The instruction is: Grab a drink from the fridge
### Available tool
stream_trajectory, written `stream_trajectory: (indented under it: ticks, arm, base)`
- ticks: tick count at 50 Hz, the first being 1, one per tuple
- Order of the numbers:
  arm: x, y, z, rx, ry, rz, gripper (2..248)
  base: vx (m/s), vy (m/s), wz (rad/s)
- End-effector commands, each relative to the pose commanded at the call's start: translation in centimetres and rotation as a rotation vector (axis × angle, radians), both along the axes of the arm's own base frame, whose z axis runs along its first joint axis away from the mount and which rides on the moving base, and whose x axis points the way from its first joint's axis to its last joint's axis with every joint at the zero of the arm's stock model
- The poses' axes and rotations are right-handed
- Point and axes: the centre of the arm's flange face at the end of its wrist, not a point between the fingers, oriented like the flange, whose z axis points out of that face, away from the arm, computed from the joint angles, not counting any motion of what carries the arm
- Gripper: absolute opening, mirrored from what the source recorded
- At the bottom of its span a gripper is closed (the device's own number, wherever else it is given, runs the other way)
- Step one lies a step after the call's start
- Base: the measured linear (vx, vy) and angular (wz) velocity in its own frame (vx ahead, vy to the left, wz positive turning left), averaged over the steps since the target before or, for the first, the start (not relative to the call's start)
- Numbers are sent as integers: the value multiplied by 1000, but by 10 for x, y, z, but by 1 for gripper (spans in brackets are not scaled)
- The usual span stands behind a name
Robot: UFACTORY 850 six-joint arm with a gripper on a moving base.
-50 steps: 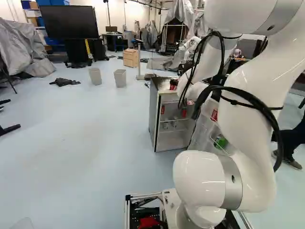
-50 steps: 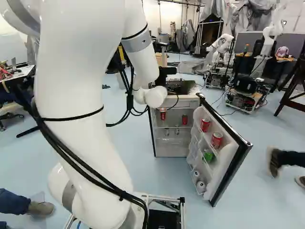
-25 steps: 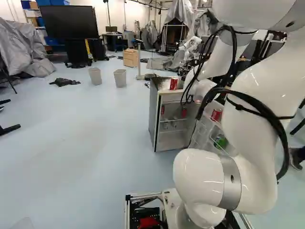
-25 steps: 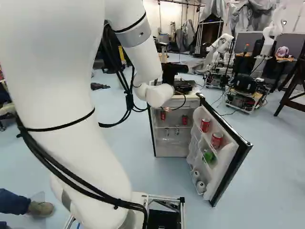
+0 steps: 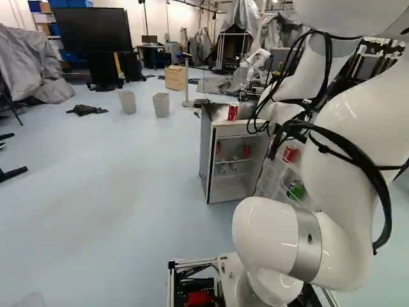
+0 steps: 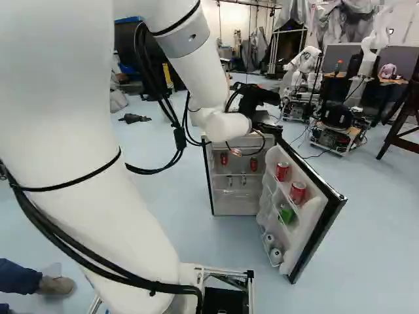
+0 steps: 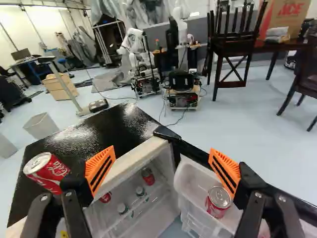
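Soda can [image 7: 218, 202], a red one, stood in the door bin [image 7: 186, 192] of the open fridge [image 6: 236, 205]. The end effector [image 7: 163, 150] was wide and empty; it needed careful centering of its 2 fingers over this can before descending, probably avoiding the bin's wall.

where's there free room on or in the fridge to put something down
The black fridge top is bare between the red can and its far edge. Inside, the fridge bottom, under the small containers, looks free too. It's crowded on the open door, whose shelves hold several cans.
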Motion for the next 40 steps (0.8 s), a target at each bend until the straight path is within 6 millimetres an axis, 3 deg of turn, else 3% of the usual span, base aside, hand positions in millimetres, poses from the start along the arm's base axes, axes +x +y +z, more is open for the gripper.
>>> stream_trajectory:
  ticks: [40]
  arm:
    - [-31, -50, 4, 289, 203, -174, 247]
  base:
    - [0, 0, 0]
